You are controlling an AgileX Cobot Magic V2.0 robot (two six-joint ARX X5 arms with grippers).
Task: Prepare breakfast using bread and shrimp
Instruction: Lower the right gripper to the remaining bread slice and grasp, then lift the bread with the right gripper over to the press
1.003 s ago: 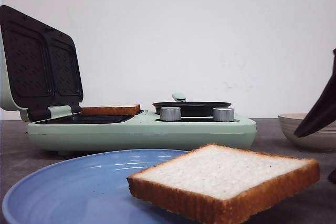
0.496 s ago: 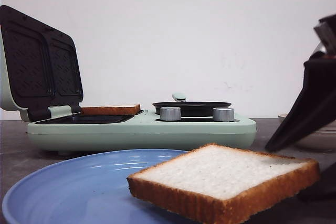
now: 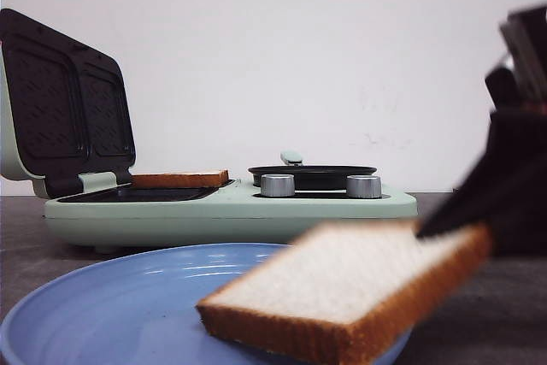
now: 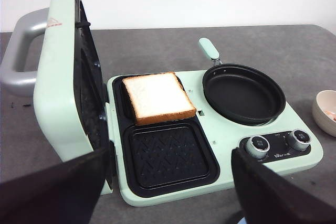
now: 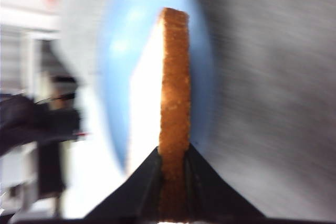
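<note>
Bread slice [image 5: 174,103] between right pincer [image 5: 173,182] fingers

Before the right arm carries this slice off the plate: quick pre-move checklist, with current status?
1. Right gripper closed on the bread slice: ok, fingers pinch its crust edge in the right wrist view.
2. Slice clear of the blue plate: cannot tell; its gripped end is raised, the low corner may still touch.
3. Sandwich maker lid open: ok, standing upright.
4. Free grill slot: ok, the near slot is empty; the far one holds the other slice.
5. Left gripper out of the way: ok, open, holding nothing, hovering short of the sandwich maker.
6. Image sharpness: not ok, the held slice is motion-blurred.
</note>
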